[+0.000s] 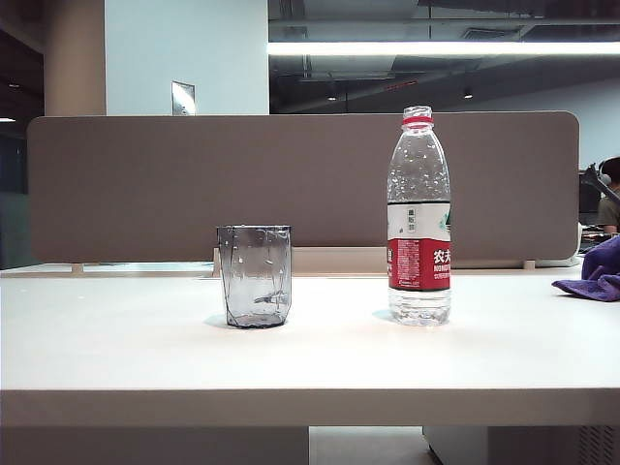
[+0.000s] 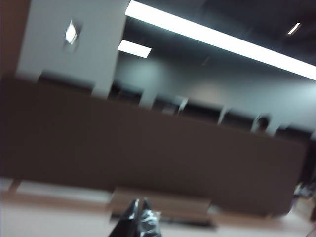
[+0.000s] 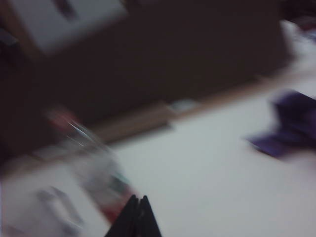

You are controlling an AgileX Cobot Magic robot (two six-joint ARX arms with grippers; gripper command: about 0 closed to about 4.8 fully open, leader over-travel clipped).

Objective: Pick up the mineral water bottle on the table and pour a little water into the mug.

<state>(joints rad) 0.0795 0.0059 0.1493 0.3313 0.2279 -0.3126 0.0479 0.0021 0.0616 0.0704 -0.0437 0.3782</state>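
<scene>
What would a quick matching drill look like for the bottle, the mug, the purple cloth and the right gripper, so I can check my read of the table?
Things:
1. mineral water bottle
2. mug
3. purple cloth
4. right gripper

States:
A. crumpled at the table's right edge
B. shut, empty
C. upright, uncapped, right of centre
D. smoky grey, left of the bottle

Pairs: 1-C, 2-D, 3-A, 4-B

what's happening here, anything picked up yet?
Nothing yet. The mineral water bottle stands upright on the table, uncapped, with the mug apart to its left in the exterior view. Neither arm appears there. The left gripper and right gripper look shut and empty. A purple cloth lies at the far right.
</scene>
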